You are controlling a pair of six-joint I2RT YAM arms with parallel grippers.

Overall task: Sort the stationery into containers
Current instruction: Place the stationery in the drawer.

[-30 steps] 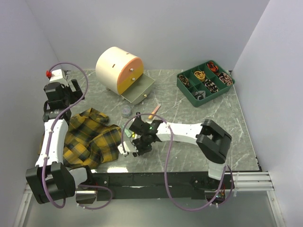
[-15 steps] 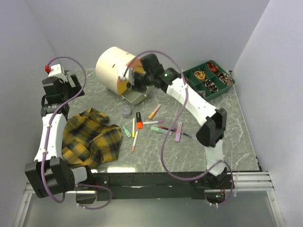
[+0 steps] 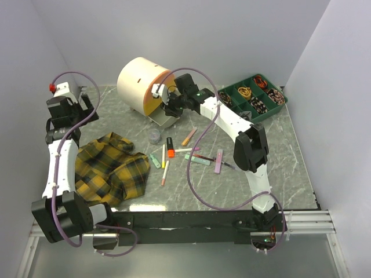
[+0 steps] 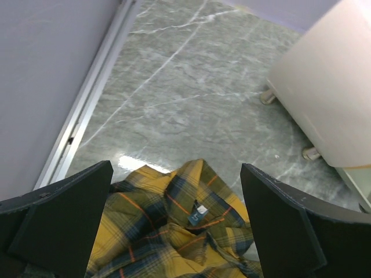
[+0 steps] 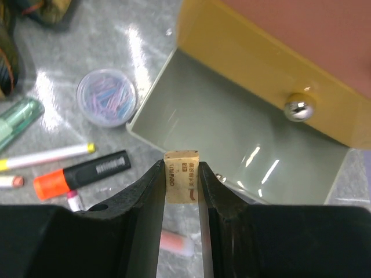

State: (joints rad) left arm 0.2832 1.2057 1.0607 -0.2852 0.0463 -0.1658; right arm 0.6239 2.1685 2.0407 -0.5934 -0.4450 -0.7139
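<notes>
Small tan block [image 5: 181, 180] is pinched in the right gripper [image 5: 181, 168], just above the cream drum-shaped chest's [image 3: 136, 81] open drawer [image 5: 232, 139], which looks bare. We'd say barely started: roughly 10 pens and highlighters [image 3: 170, 143] plus 1 clear round pot [image 5: 107, 98] lie out on the grey marble table [image 3: 278, 156].

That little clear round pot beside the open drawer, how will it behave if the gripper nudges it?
The clear round pot looks like thin plastic, so probably light. Sitting low and flat on the glossy table, it would likely slide rather than tip. Its smooth curved wall may slip in a pinch, and the small loose pieces inside could shift.
</notes>
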